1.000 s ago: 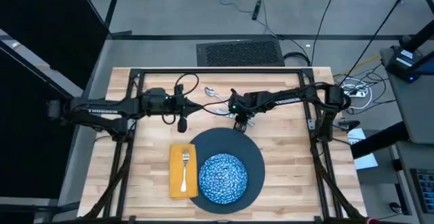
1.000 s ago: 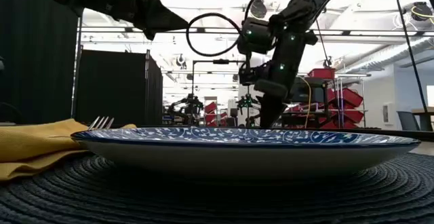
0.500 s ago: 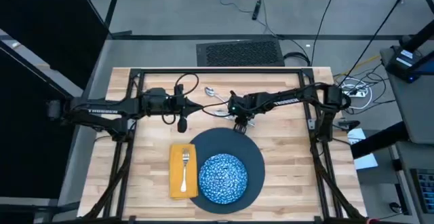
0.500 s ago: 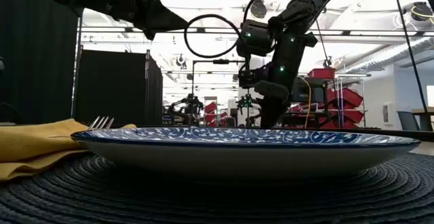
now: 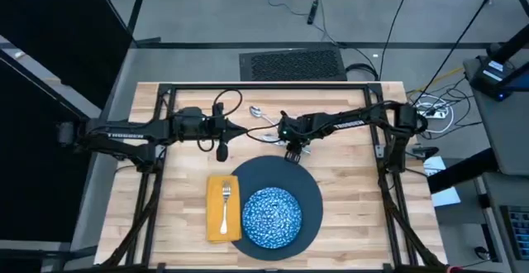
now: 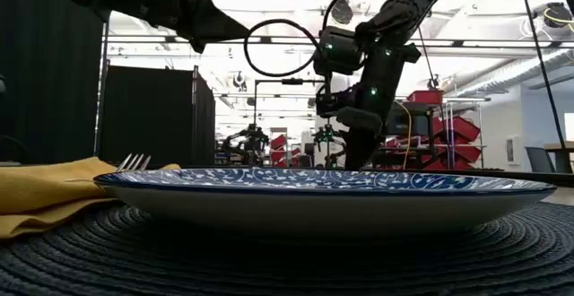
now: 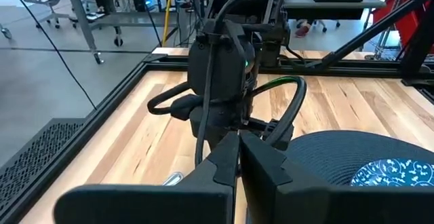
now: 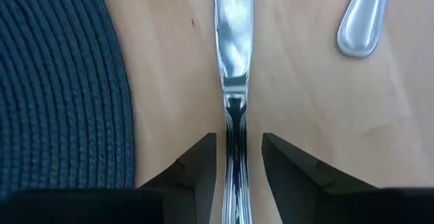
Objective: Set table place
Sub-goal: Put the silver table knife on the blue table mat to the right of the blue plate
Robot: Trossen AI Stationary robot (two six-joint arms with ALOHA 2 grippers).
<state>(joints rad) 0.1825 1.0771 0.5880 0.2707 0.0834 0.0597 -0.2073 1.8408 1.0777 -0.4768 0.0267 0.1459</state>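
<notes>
The right gripper [image 8: 232,157] is open a little around the knife [image 8: 232,54], just beside the round dark mat [image 8: 61,81].

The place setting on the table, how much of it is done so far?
Done: the plate sits on the round dark mat, and the fork lies on the yellow napkin. In hand: the right gripper straddles the knife, fingers open. Left: knife and spoon still need placing. The left gripper waits.

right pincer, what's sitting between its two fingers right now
The knife lies between the right pincer's fingers on the table, handle in the gap; the right wrist view shows it.
</notes>
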